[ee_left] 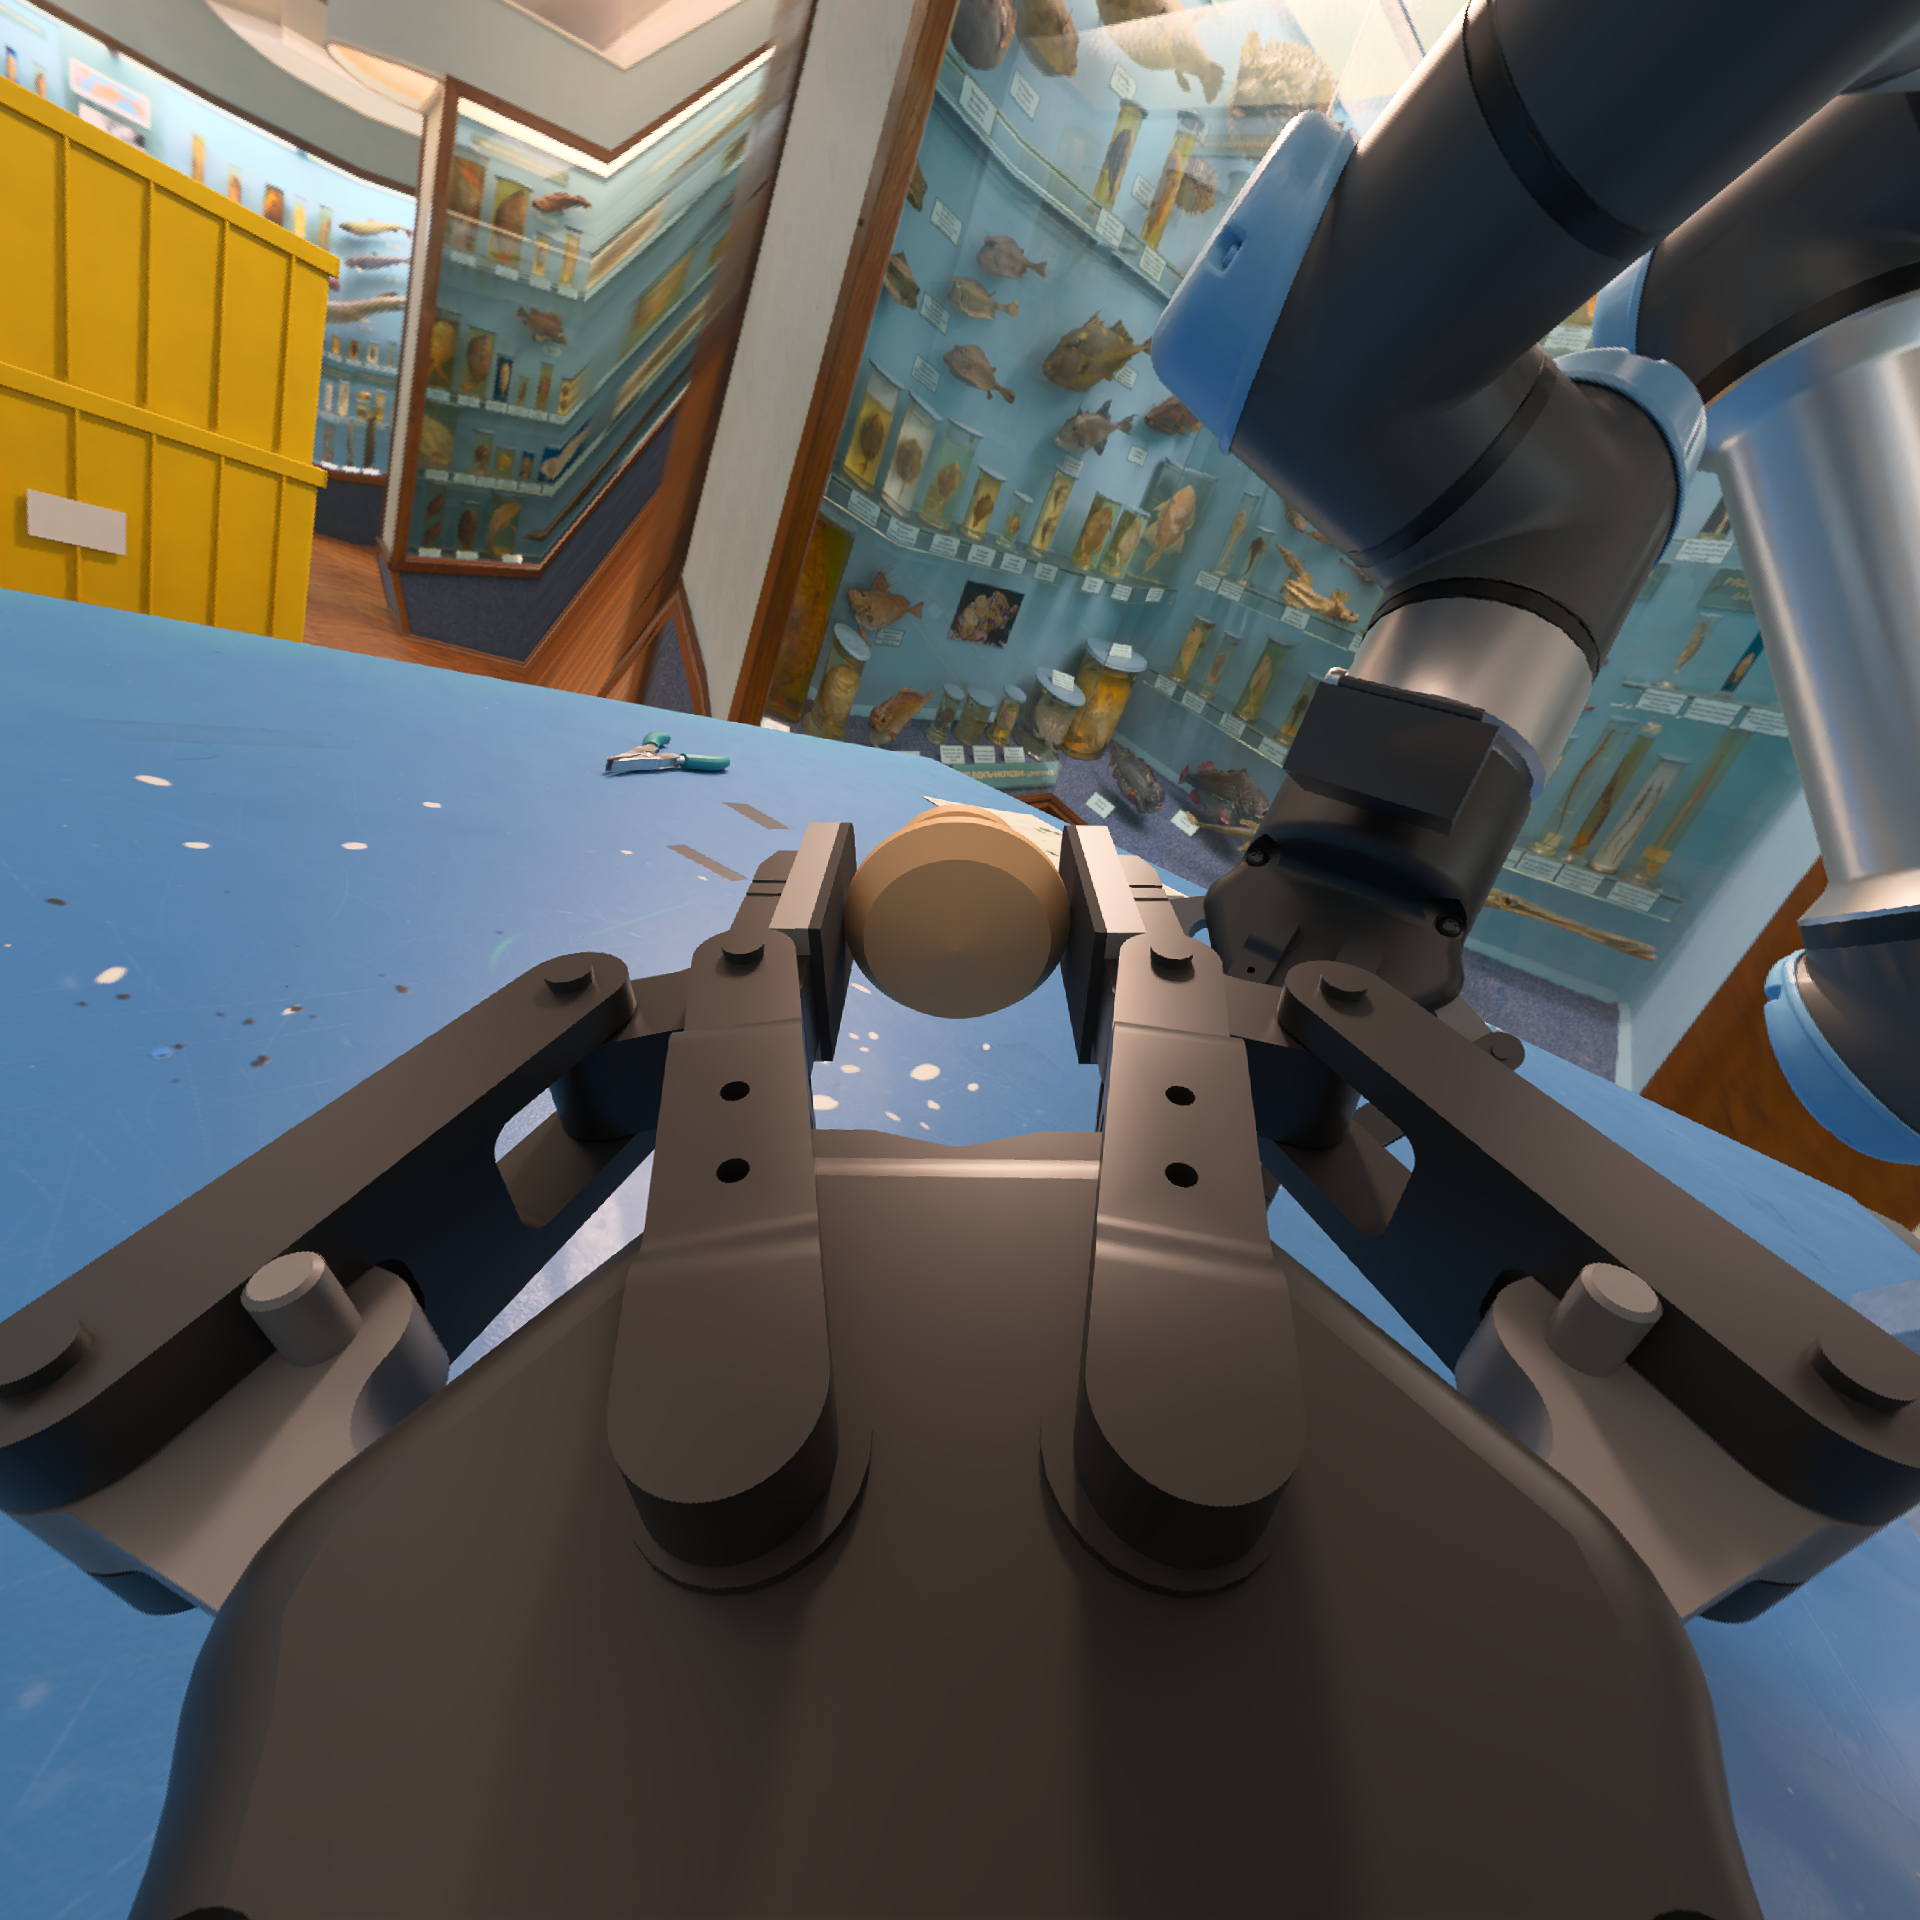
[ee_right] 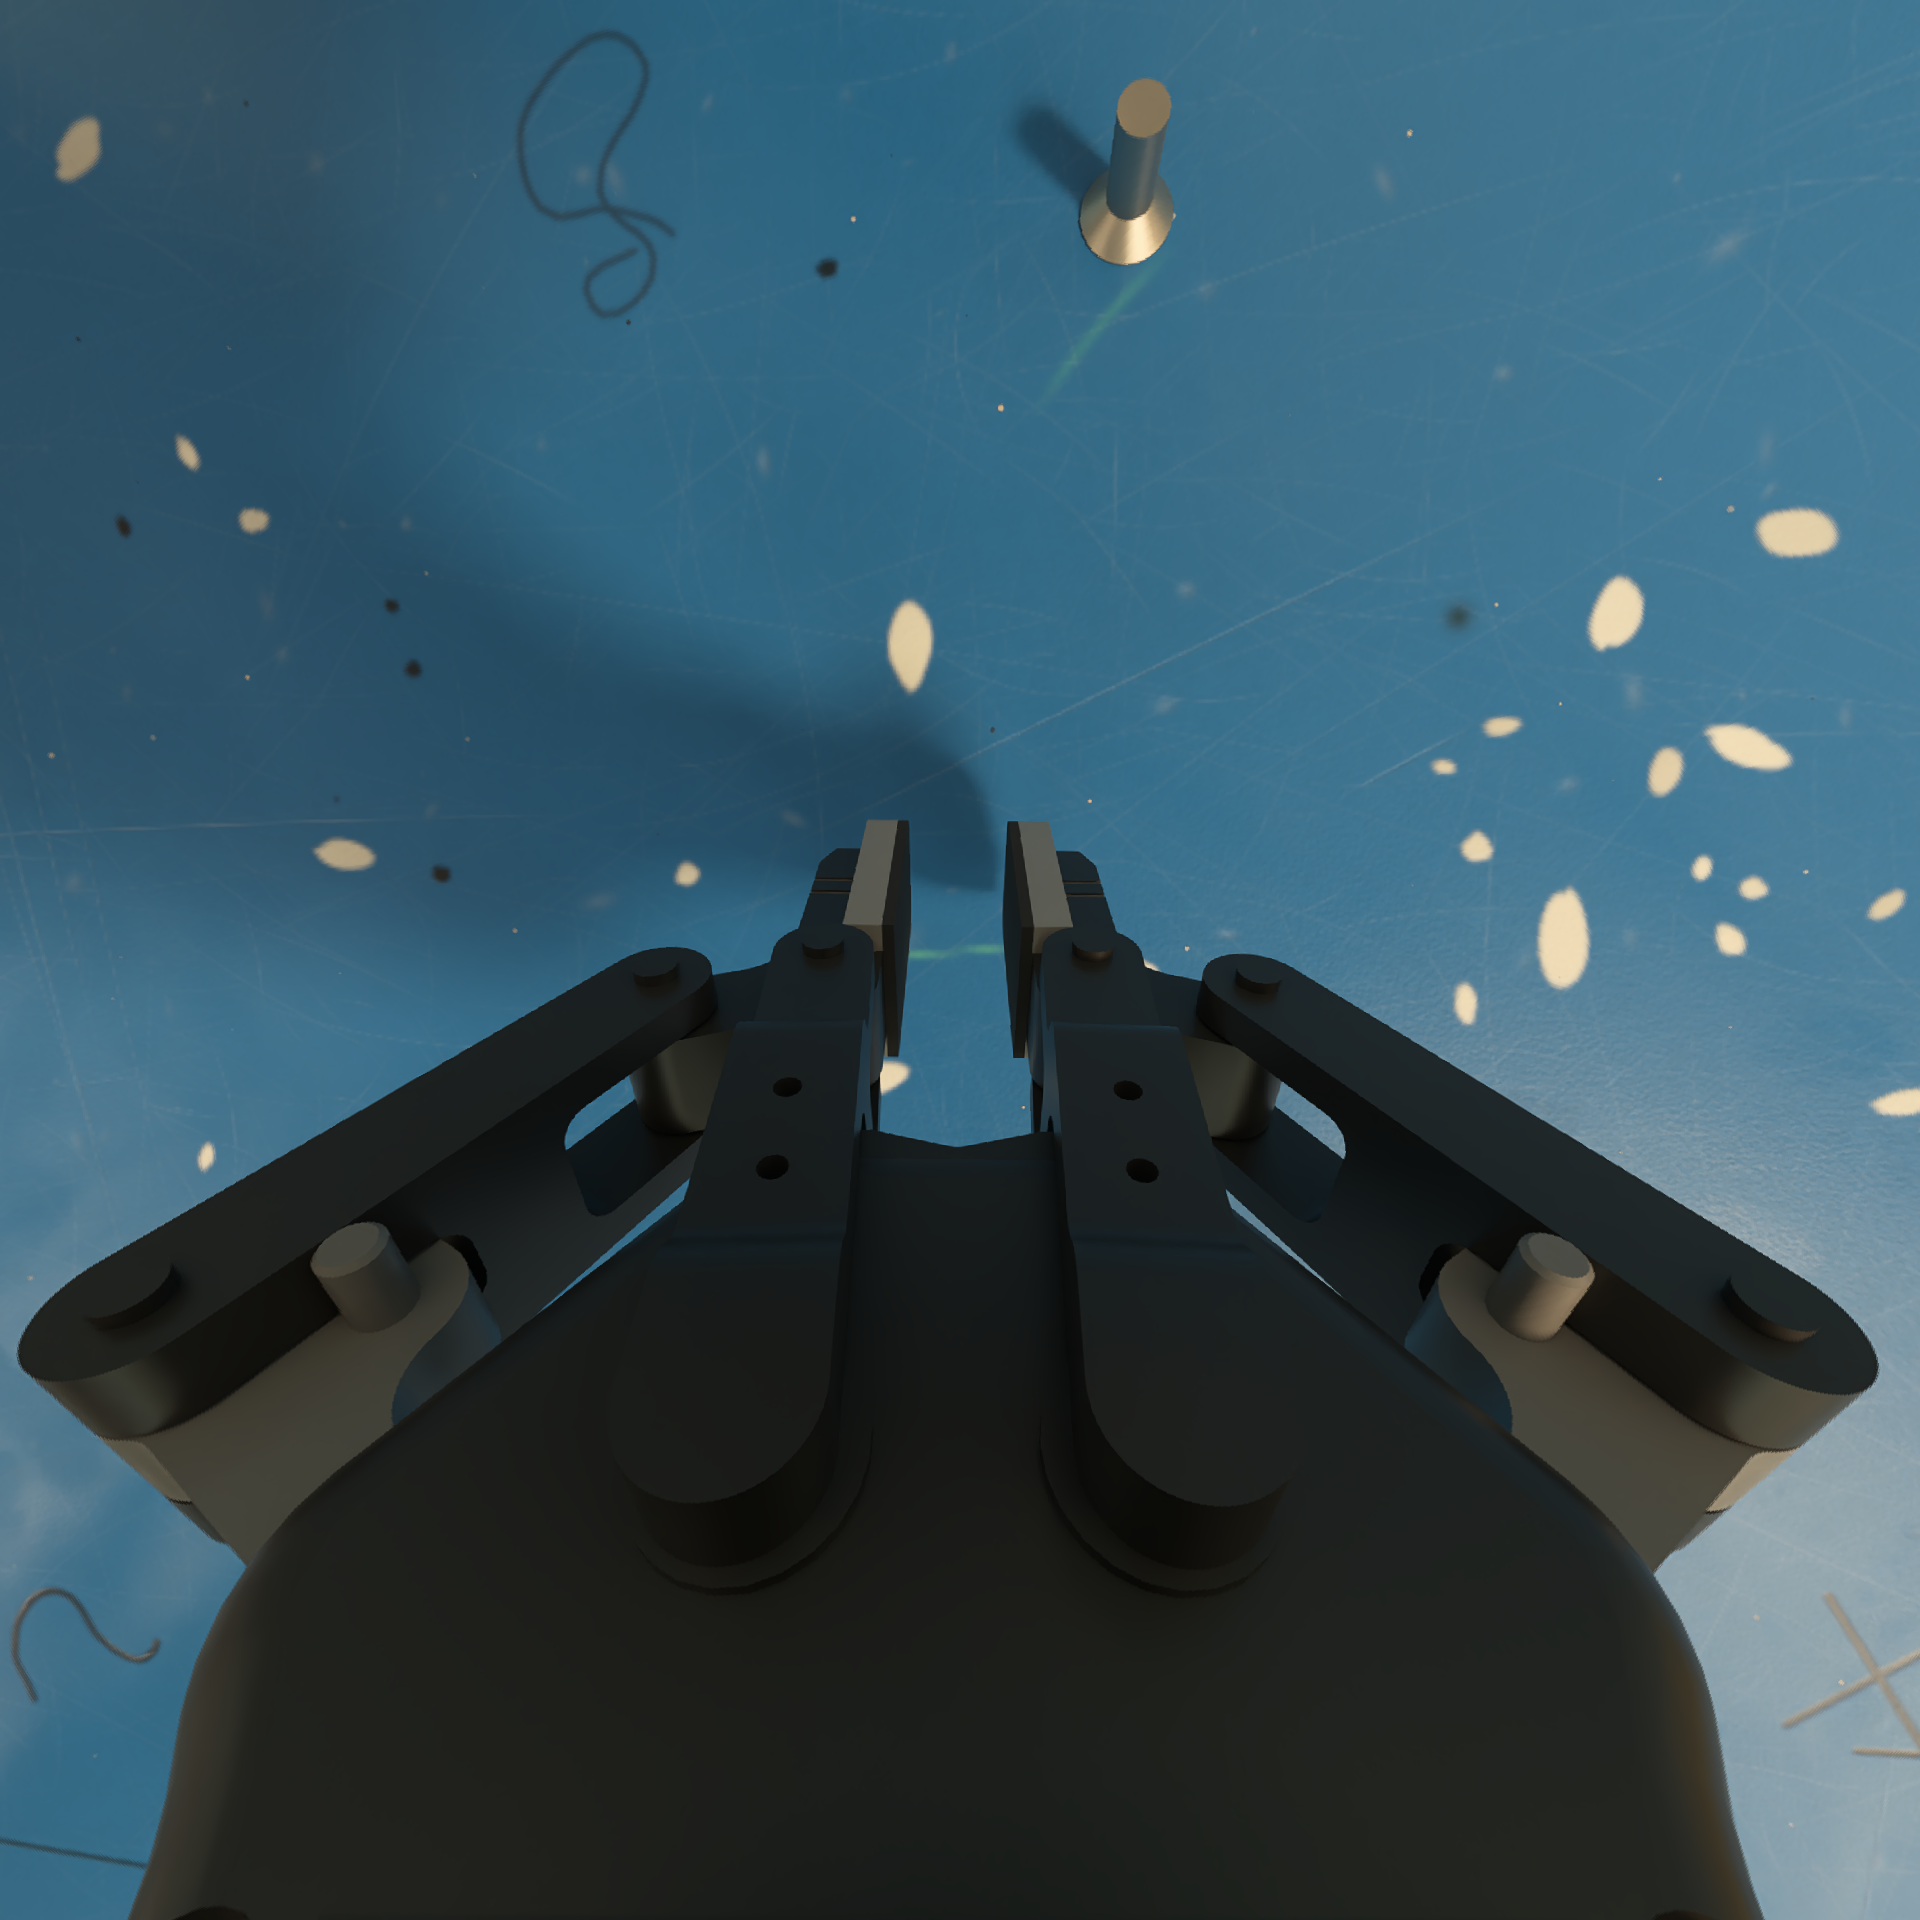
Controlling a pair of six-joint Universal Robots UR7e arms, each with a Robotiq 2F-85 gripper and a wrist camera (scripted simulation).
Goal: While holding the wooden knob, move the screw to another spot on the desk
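Screw (ee_right: 1130, 177) stands head-down, far beyond the empty, narrow-jawed right gripper (ee_right: 956, 914); a clumsy approach could topple it. Left gripper (ee_left: 956, 914) clamps the wooden knob (ee_left: 956, 925).

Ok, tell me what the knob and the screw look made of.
Knob: apparently wood, matte tan, no shine, clamped in the left tool. Screw: probably metal, smooth silvery shank with soft sheen, standing head-down on the blue desk.
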